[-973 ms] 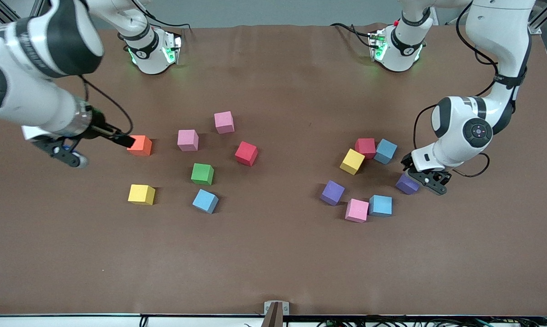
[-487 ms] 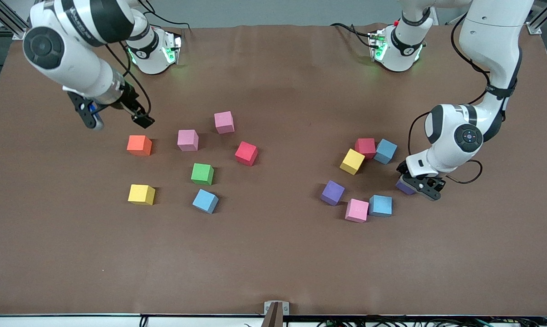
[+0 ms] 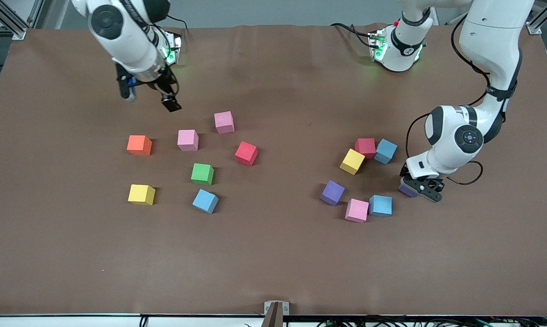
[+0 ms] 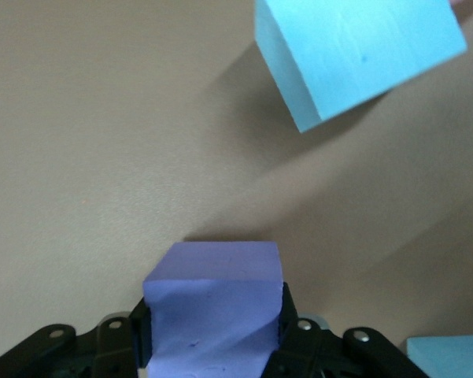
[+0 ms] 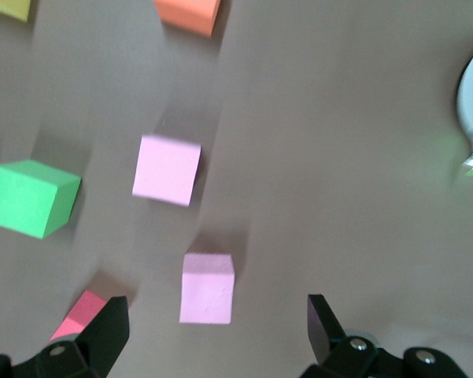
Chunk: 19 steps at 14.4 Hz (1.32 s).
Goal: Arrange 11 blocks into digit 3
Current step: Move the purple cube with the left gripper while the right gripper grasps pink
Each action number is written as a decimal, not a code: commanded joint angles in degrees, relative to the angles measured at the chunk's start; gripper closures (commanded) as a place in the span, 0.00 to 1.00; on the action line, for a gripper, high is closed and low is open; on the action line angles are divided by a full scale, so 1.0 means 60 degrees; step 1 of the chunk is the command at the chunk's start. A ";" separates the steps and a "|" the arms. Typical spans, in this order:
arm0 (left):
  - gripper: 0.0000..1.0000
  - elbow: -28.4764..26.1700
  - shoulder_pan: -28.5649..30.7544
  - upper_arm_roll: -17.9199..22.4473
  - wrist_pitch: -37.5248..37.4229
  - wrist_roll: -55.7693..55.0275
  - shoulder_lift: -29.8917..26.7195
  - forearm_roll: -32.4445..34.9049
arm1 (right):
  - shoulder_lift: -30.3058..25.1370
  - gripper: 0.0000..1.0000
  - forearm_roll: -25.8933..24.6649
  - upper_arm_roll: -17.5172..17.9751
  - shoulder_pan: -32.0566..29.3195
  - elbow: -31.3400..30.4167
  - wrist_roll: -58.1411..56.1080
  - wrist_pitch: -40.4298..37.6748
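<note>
My left gripper (image 3: 417,186) is down at the table at the left arm's end, shut on a purple block (image 3: 406,190). The foam of that purple block (image 4: 212,303) is squeezed between the jaws. Close by lie a light blue block (image 3: 380,205), a pink one (image 3: 357,210), another purple one (image 3: 332,192), and a yellow (image 3: 352,161), red (image 3: 365,147) and light blue (image 3: 386,151) trio. My right gripper (image 3: 148,96) hangs open and empty over the table by its base. Below the right gripper (image 5: 215,335) lie two pink blocks (image 5: 207,287) (image 5: 167,169).
Toward the right arm's end lie a red block (image 3: 246,153), a green one (image 3: 202,174), a yellow one (image 3: 141,194), a light blue one (image 3: 205,200) and an orange cube (image 3: 139,145). A light blue block (image 4: 354,55) lies just ahead of the left gripper.
The left gripper has closed on the purple block. The right arm has swung away from the orange cube and up toward its base, with its jaws still open.
</note>
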 commanded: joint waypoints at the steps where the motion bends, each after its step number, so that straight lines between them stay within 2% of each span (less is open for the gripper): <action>1: 0.56 -0.0058 0.0018 -0.0486 -0.1388 -0.1427 -0.1148 0.0054 | 0.0281 0.00 0.0154 -0.0086 0.0744 -0.0811 0.1000 0.1562; 3: 0.55 -0.0043 -0.0025 -0.0853 -0.2079 -0.2979 -0.1721 0.0054 | 0.1071 0.00 0.0154 -0.0086 0.1229 -0.0886 0.1819 0.2559; 7: 0.55 -0.0073 -0.0025 -0.2549 -0.3209 -0.5923 -0.2528 0.0083 | 0.2814 0.00 0.0139 -0.0086 0.1597 -0.0828 0.2145 0.4216; 10: 0.55 -0.0044 -0.0127 -0.4117 -0.3210 -0.8997 -0.2340 0.0316 | 0.3841 0.00 0.0154 -0.0086 0.1757 -0.0726 0.2160 0.5170; 11: 0.55 0.0000 -0.0316 -0.4426 -0.3152 -0.9791 -0.2135 0.0622 | 0.4090 0.00 0.0154 -0.0086 0.1845 -0.0638 0.2175 0.5230; 14: 0.55 0.0365 -0.1472 -0.4532 -0.3049 -1.2325 -0.1316 0.1385 | 0.4502 0.00 0.0168 -0.0086 0.2006 -0.0506 0.2233 0.5508; 19: 0.55 0.1317 -0.2733 -0.4517 -0.2450 -1.4527 0.0017 0.1708 | 0.5030 0.01 0.0183 -0.0086 0.2139 -0.0183 0.2644 0.5698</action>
